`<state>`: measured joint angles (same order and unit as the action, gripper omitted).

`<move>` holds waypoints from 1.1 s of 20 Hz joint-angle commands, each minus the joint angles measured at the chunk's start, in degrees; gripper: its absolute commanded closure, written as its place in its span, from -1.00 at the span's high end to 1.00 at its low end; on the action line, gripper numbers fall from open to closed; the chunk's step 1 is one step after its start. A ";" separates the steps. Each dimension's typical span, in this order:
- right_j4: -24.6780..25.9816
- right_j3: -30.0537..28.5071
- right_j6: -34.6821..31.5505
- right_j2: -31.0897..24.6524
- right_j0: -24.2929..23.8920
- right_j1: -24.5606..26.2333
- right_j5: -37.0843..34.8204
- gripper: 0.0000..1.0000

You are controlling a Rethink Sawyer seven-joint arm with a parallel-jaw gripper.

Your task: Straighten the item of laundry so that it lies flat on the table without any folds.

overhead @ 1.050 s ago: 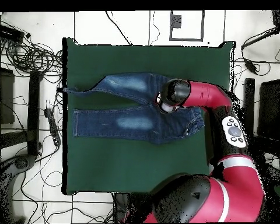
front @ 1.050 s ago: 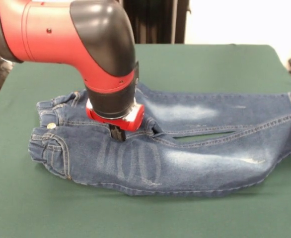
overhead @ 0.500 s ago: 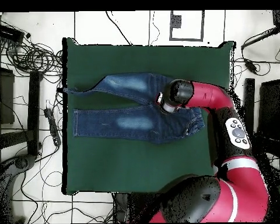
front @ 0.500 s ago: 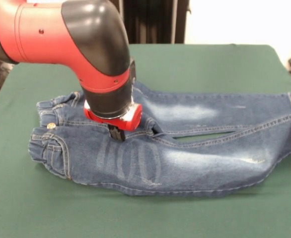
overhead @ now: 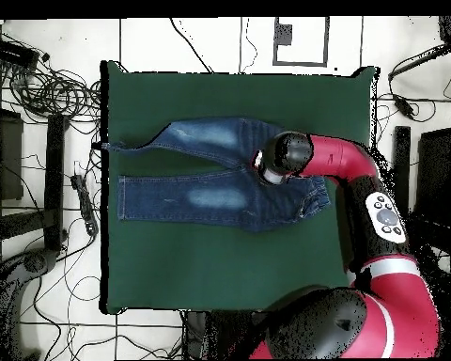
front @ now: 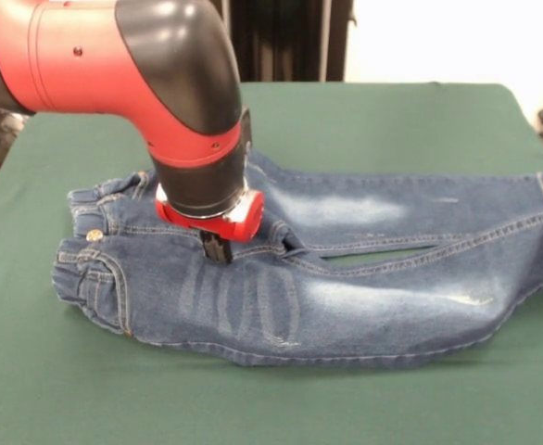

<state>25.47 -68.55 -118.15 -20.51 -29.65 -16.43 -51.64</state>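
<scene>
The item of laundry [front: 364, 306], small blue jeans with faded patches, lies on the green table [front: 392, 120]. Its waistband is at the left and both legs stretch to the right with a narrow gap between them. The waistband end is bunched and rumpled. My gripper [front: 218, 250] presses down at the crotch, just right of the waistband, and looks shut on the denim there. In the overhead view the jeans [overhead: 201, 197] have their waistband at the right, and the arm's wrist [overhead: 278, 158] hides the gripper. The upper leg slants toward the table's [overhead: 220, 273] left edge.
The near leg's hem runs past the right edge of the front view, close to the table's side. In the overhead view, cables [overhead: 41, 85] and dark equipment [overhead: 408, 160] lie on the floor round the table.
The gripper has not shifted, and the waistband end is where it was. The legs lie as before.
</scene>
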 commanded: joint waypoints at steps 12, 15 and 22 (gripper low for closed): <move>23.97 -5.85 25.00 2.60 -8.88 9.45 13.61 -1.00; 24.80 -5.70 26.22 1.32 -9.95 9.38 12.25 -1.00; 27.08 -5.86 27.52 0.08 -10.83 7.92 9.83 -1.00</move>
<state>34.27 -74.12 -116.29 -28.61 -35.94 -18.20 -48.24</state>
